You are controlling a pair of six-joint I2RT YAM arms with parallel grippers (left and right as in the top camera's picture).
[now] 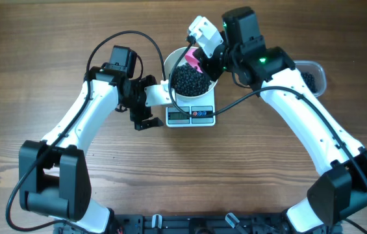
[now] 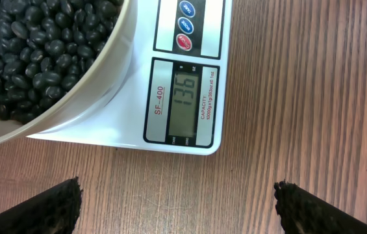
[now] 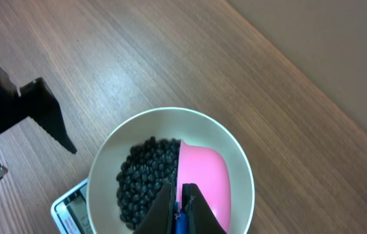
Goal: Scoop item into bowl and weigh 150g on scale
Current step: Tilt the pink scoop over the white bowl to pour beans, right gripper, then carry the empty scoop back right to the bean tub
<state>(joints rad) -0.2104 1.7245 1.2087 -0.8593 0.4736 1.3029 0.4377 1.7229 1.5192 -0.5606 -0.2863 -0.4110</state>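
Left pincer [image 2: 177, 198]: we see it spread wide, holding nothing.
Right pincer [image 3: 178, 198]: pressed onto the pink scoop [image 3: 204, 175].
Count: one bowl [image 3: 238, 159], one scale [image 2: 128, 123], many beans [image 2: 34, 52].

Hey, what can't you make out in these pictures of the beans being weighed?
- Overhead: the scale display is too small to read.
- Overhead: the right arm hides most of the clear tub.
- Right wrist: the bowl covers most of the scale; the bottom edge cuts off the pink scoop.
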